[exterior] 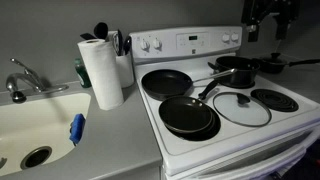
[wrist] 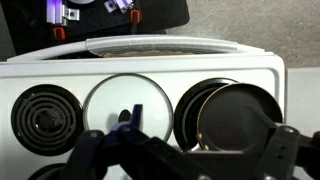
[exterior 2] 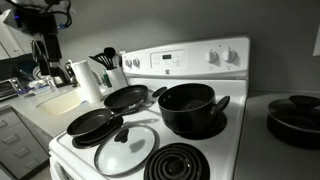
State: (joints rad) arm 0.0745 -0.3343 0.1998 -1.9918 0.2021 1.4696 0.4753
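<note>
My gripper (exterior: 268, 22) hangs high above the front middle of a white stove (exterior: 230, 140), clear of everything; it also shows in an exterior view (exterior 2: 45, 30). In the wrist view its two dark fingers (wrist: 185, 160) are spread wide and hold nothing. Below them lie a glass lid (wrist: 125, 100) with a dark knob, a coil burner (wrist: 40, 110) and a black frying pan (wrist: 235, 112). In both exterior views the stove carries two black frying pans (exterior: 165, 82) (exterior: 188, 114), the glass lid (exterior: 241, 108) and a black pot (exterior: 237, 70) (exterior 2: 192, 108).
A paper towel roll (exterior: 101, 70) and a utensil holder (exterior: 123, 60) stand on the grey counter next to the stove. A white sink (exterior: 35, 120) with a tap and a blue sponge (exterior: 76, 128) lies beyond. Another black pot (exterior 2: 295, 115) sits on the counter on the stove's other side.
</note>
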